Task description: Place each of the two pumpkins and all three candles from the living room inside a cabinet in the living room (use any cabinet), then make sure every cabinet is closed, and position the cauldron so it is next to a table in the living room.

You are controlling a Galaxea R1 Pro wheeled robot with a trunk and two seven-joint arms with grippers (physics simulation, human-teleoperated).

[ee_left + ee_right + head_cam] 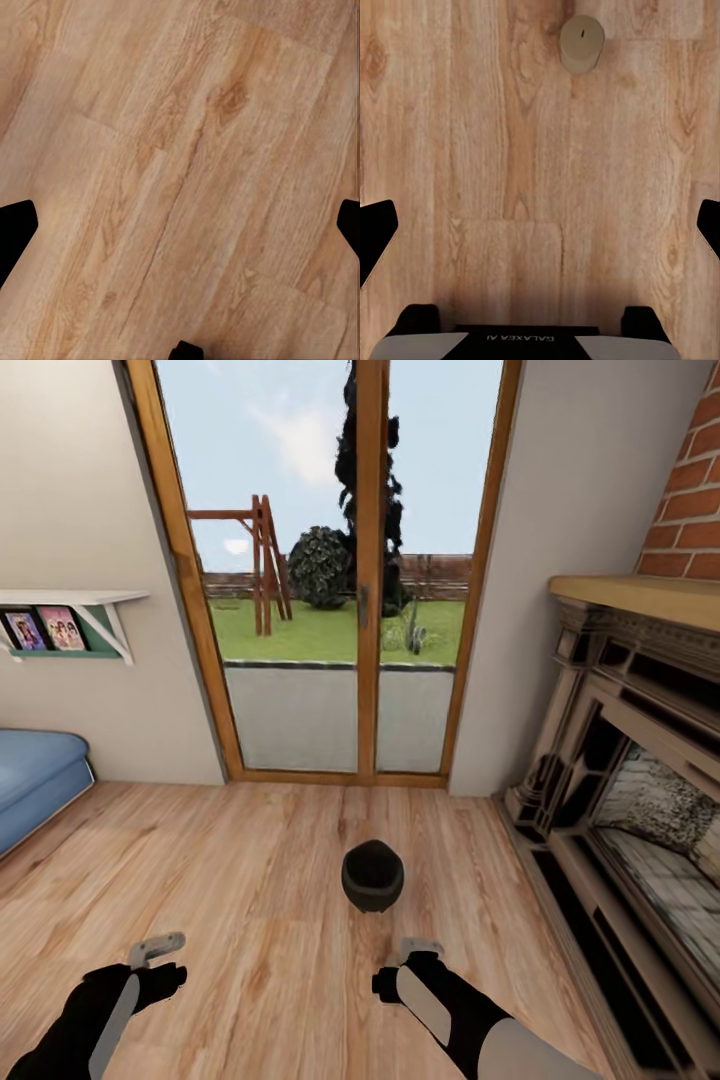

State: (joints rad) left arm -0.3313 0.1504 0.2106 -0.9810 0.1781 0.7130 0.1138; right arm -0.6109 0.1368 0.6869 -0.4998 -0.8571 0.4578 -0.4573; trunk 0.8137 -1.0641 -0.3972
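Jaws, head view: left gripper and right gripper both hang low over the wooden floor, holding nothing; from here I cannot tell how far either is spread.
Cauldron, head view: black cauldron sits upright on the floor, ahead of the right gripper and a little to its left, near but apart.
Surroundings, head view: glass door beyond, fireplace on the right, blue sofa and wall shelf on the left.
Jaws, left wrist view: spread wide, bare floor planks between them.
Jaws, right wrist view: spread wide, nothing gripped.
Candle, right wrist view: off-white candle stands upright on the floor, well beyond the fingertips, roughly centred between them.
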